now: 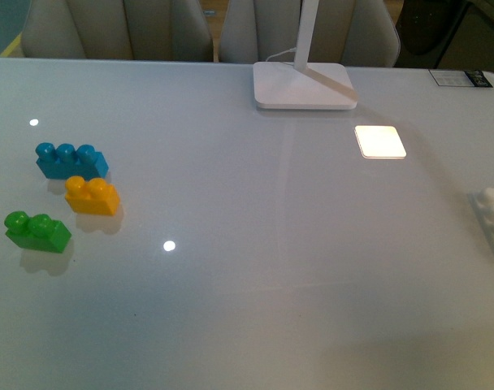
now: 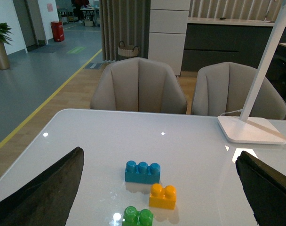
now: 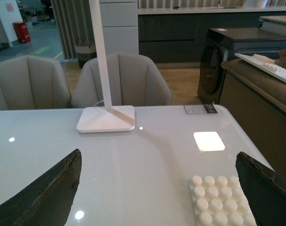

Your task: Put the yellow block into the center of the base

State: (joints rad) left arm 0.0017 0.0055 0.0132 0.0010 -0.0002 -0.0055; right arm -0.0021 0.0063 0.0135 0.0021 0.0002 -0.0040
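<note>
Yellow block (image 1: 92, 197) well apart from base (image 1: 492, 221)

Bright, sharp views, lamp glare on glossy table (image 1: 255, 268)

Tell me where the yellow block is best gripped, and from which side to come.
Grip the yellow block on its two short ends, on the smooth walls below the studs, coming straight down from above. Both ends look free, while the blue brick stands close behind its far long side and probably leaves little room for the jaws there.
</note>
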